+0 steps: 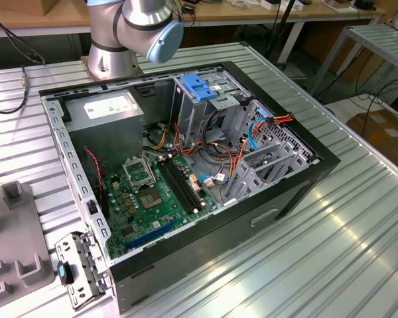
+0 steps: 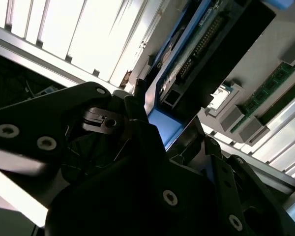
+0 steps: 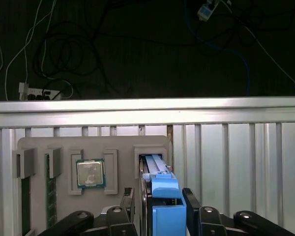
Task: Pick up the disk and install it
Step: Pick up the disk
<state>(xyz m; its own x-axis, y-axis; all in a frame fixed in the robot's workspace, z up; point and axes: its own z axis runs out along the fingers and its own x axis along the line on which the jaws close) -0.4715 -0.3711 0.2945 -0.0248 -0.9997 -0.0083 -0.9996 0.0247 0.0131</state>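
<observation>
- Over the tray [image 3: 64,145] on the slatted tabletop [image 3: 236,162], the gripper [image 3: 160,195] straddles the disk [image 3: 159,169]. The disk stands on edge in a slot at one end of the tray, with a blue rail running along its exposed edge.
- The jaws stand part open around the disk's two flat sides, and a gap shows on one side in the first wrist view. The gripper does not yet have hold of it.
- Judged from this, the step in hand is the pick-up: the disk is straddled but not yet gripped or lifted clear of its slot.
- A processor [image 3: 90,173] and memory sticks [image 3: 50,191] sit in neighbouring pockets of the tray, apart from the gripper.
- The exterior view shows the open case [image 1: 298,192] just beside the tray. A blue bracket [image 1: 198,87] sits on top of its drive cage [image 1: 205,119], near the arm's base. Nothing of the installation shows as begun.
- The coming lift calls for a straight pull along the slot, so the rails do not bind on its walls. It also calls for a grip firm enough that the heavy, smooth-sided disk does not slip or tilt.
</observation>
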